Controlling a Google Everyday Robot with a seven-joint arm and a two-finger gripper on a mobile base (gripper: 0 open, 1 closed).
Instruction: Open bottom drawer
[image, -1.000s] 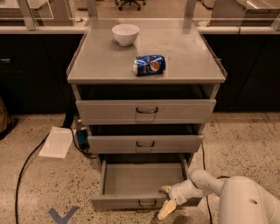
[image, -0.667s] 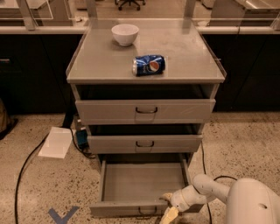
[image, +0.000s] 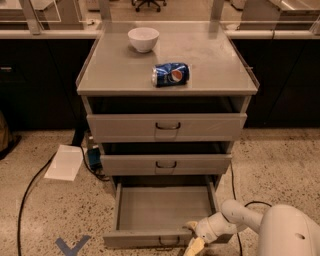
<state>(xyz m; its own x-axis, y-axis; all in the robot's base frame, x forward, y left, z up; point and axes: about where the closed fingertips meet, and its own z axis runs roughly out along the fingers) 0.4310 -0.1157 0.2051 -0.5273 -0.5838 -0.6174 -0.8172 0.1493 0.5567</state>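
The bottom drawer (image: 165, 207) of the grey metal cabinet stands pulled far out, its plain grey interior showing. Its narrow front (image: 135, 240) faces me at the bottom edge, with a small dark wire handle (image: 169, 244) at centre. My gripper (image: 194, 240) is at the drawer's front right, just right of the handle, its pale fingers pointing down and left over the front lip. The white arm (image: 245, 220) reaches in from the lower right.
The top drawer (image: 167, 127) and middle drawer (image: 166, 164) are slightly out. A white bowl (image: 143, 39) and a blue soda can (image: 170, 74) lie on the cabinet top. A paper sheet (image: 65, 162), cables (image: 30, 187) and a blue floor mark (image: 72, 246) are at the left.
The bottom drawer has slid further out toward me. My gripper and arm have moved with its front, down and back.
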